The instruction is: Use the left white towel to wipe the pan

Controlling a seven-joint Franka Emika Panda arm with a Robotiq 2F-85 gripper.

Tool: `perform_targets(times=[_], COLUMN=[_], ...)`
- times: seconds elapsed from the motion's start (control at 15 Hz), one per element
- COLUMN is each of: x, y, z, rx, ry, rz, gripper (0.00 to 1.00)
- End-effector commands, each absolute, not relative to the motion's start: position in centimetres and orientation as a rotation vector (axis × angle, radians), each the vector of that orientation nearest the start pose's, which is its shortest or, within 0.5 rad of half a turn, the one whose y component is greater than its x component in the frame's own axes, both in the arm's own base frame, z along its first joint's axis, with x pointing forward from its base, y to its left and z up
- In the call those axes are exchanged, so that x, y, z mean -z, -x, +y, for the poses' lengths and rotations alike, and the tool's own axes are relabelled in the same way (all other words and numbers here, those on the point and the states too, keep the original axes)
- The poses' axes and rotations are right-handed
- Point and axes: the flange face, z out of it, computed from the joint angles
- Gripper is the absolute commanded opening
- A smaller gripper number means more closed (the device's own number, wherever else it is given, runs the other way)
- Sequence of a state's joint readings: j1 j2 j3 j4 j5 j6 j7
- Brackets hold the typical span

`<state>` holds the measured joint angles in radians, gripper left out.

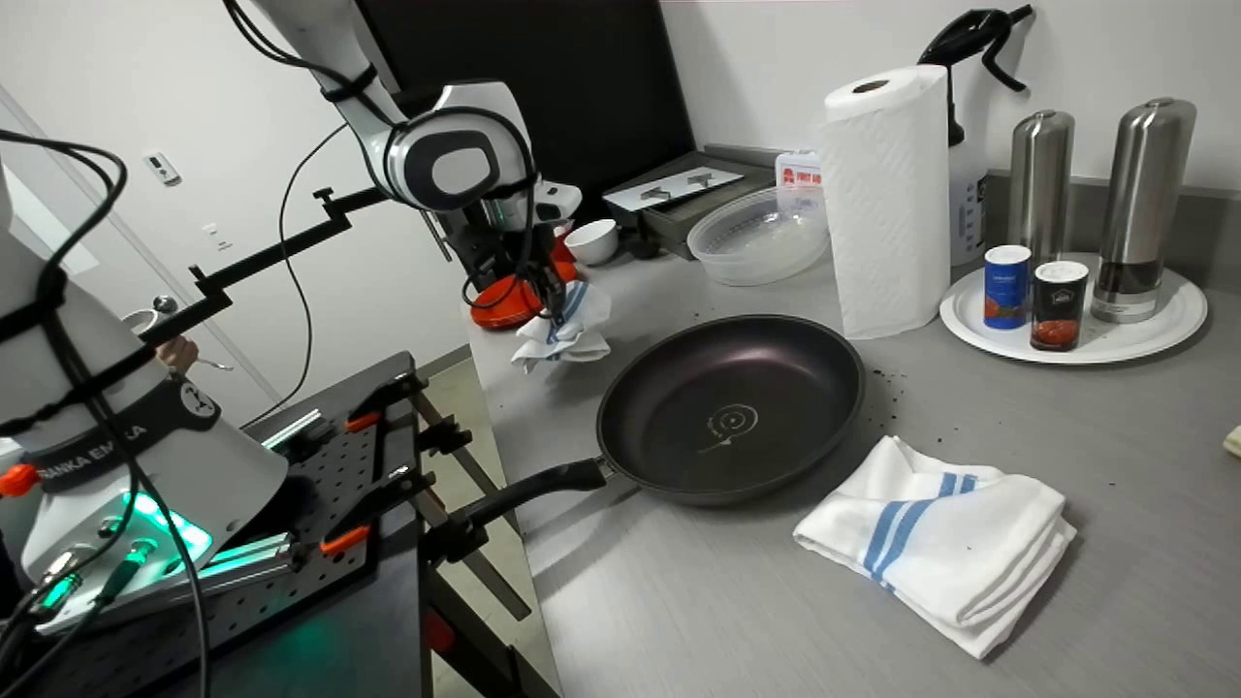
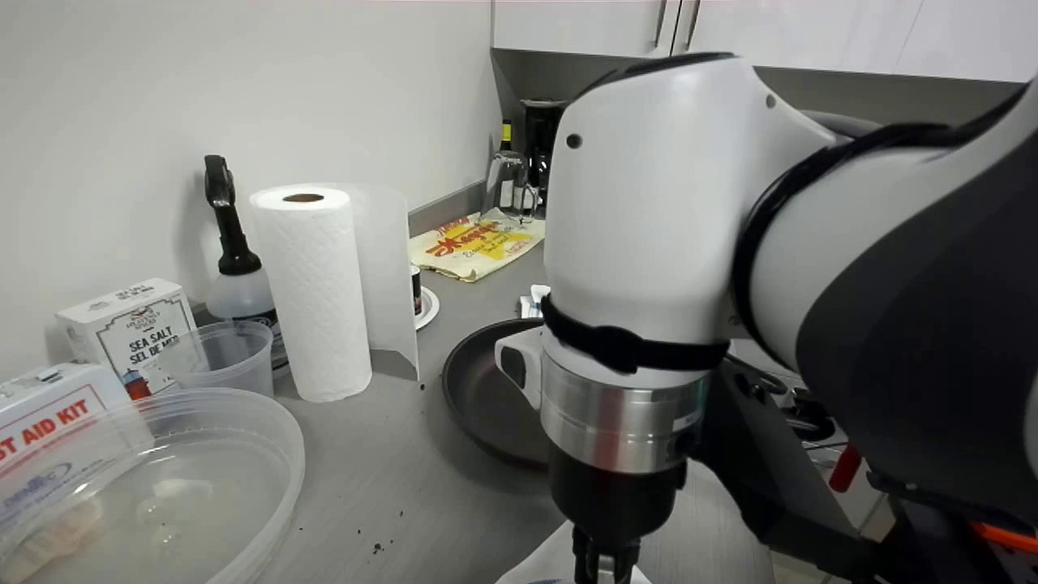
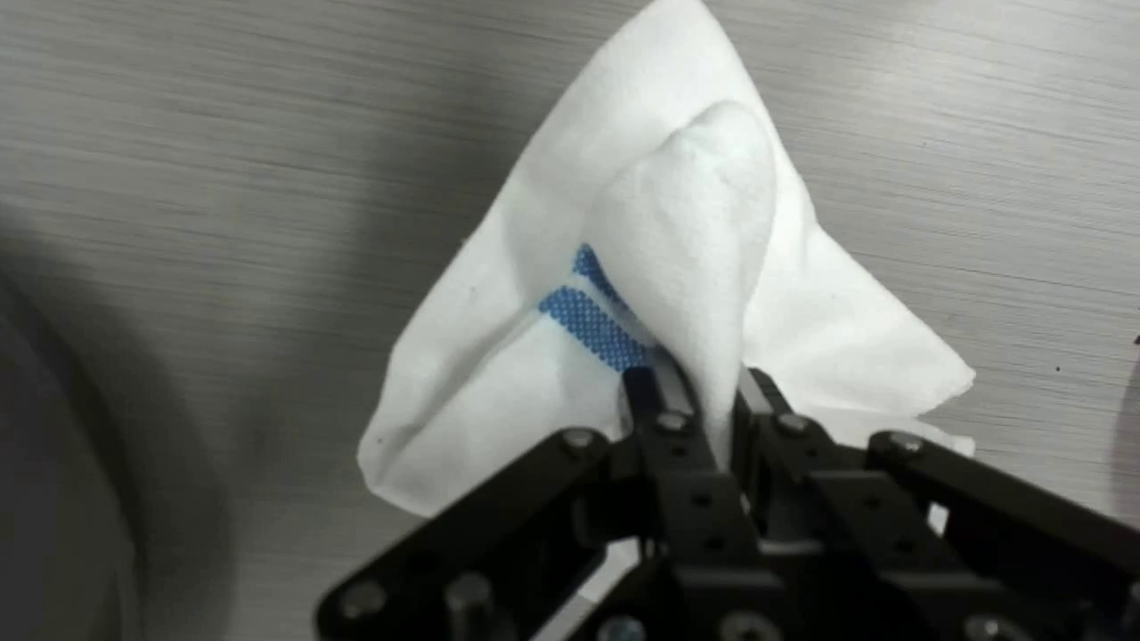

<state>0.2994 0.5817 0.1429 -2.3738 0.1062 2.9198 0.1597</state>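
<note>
Gripper pinches blue-striped white towel by bunched fold, left of frying pan in exterior view. Lower onto counter left of pan, release.

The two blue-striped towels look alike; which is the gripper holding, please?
The crumpled towel, pinched in the gripper; the folded towel lies ungripped on the counter.

On your grey bench you have one pan, a folded towel, a paper roll, a plate and dark crumbs.
</note>
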Motion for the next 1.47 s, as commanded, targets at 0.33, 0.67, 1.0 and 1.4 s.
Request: perform_targets(times=[0.33,0.67,1.0,1.4], x=[-5.2,-4.9,-5.5,-8.2], y=[-47.2,-49.3,-49.8,-47.1], z=[23.0,21.9,20.1,16.0], rx=[-0.059,-0.051,-0.09,-0.308], ry=[3.11,3.133,3.163,3.163], rz=[-0.226,-0.185,-0.182,-0.343], gripper=[0.03,0.36,0.64,1.0])
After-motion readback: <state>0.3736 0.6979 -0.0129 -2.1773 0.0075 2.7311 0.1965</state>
